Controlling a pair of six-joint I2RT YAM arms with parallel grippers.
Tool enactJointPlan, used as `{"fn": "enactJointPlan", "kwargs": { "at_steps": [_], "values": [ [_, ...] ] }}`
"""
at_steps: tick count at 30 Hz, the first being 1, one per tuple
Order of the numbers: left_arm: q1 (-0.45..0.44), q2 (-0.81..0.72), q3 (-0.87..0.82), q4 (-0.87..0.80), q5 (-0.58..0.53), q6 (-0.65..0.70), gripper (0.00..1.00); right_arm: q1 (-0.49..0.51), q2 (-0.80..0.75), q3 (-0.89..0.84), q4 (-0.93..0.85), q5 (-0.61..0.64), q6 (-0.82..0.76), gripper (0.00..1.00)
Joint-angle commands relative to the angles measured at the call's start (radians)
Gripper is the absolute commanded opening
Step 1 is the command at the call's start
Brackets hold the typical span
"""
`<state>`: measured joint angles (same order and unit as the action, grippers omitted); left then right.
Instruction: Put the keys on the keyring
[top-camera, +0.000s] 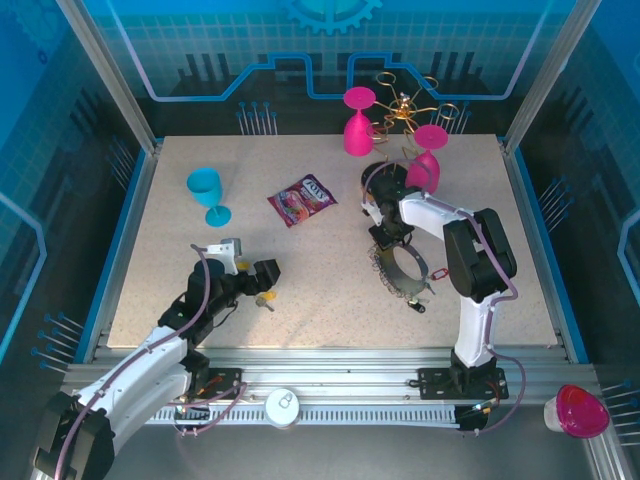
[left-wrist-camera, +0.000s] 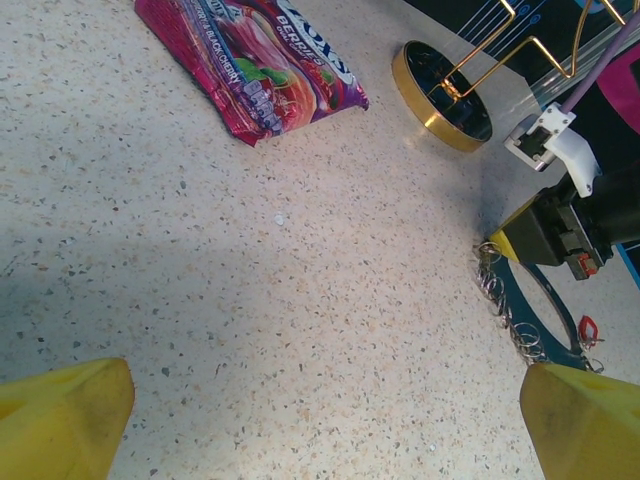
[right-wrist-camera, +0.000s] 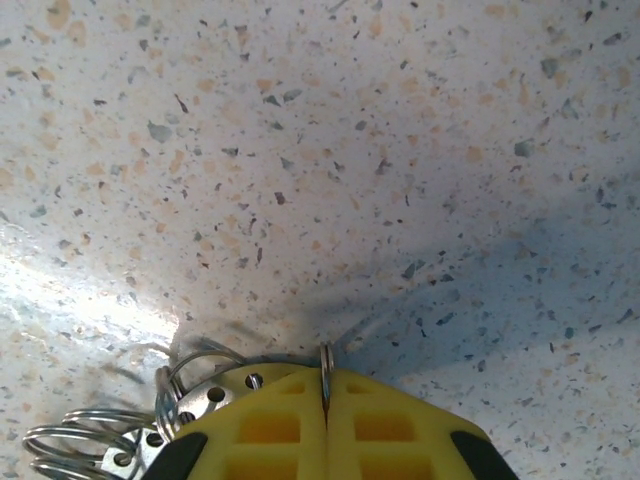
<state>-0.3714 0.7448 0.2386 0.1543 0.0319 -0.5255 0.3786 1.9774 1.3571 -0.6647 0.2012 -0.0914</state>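
Observation:
The keyring (top-camera: 390, 275) lies right of the table's centre, a dark hoop fringed with silvery rings. My right gripper (top-camera: 385, 238) is down at its far left edge. In the right wrist view the yellow fingers (right-wrist-camera: 400, 420) of my right gripper (right-wrist-camera: 326, 372) are shut on one thin silver ring of the keyring (right-wrist-camera: 200, 395). A red key (top-camera: 440, 272) sits at the hoop's right side and a small dark key (top-camera: 418, 305) just in front. A yellow key (top-camera: 265, 298) lies under my left gripper (top-camera: 262, 285). My left gripper (left-wrist-camera: 320, 430) is open over bare table, with the keyring (left-wrist-camera: 535, 305) to its right.
A snack packet (top-camera: 303, 198) lies mid-table and a blue goblet (top-camera: 208, 190) stands to its left. The gold glass rack (top-camera: 405, 110) with two pink glasses (top-camera: 358, 125) stands at the back. Its round base (left-wrist-camera: 440, 95) is just beyond the keyring.

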Motion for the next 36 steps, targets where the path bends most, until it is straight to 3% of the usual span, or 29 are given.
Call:
{"fn": "enactJointPlan", "kwargs": {
  "at_steps": [1,7,15,26,31,36],
  "values": [
    [-0.006,-0.01,0.031,-0.033,-0.013,0.012,0.99,0.003,-0.063,0.004,-0.023,-0.021,-0.011,0.0],
    [-0.005,0.003,0.11,-0.039,-0.001,0.123,0.99,0.039,-0.233,-0.055,0.025,-0.067,-0.034,0.0],
    [-0.006,0.093,0.25,-0.035,0.097,0.377,0.98,0.094,-0.428,-0.163,0.126,-0.249,-0.046,0.0],
    [-0.006,0.315,0.482,-0.08,0.384,0.739,0.85,0.111,-0.528,-0.291,0.255,-0.542,-0.107,0.0],
    [-0.009,0.415,0.577,-0.179,0.506,0.871,0.73,0.123,-0.596,-0.369,0.321,-0.618,-0.151,0.0],
    [-0.025,0.45,0.566,-0.138,0.603,0.952,0.69,0.124,-0.617,-0.402,0.348,-0.67,-0.184,0.0]
  ]
}}
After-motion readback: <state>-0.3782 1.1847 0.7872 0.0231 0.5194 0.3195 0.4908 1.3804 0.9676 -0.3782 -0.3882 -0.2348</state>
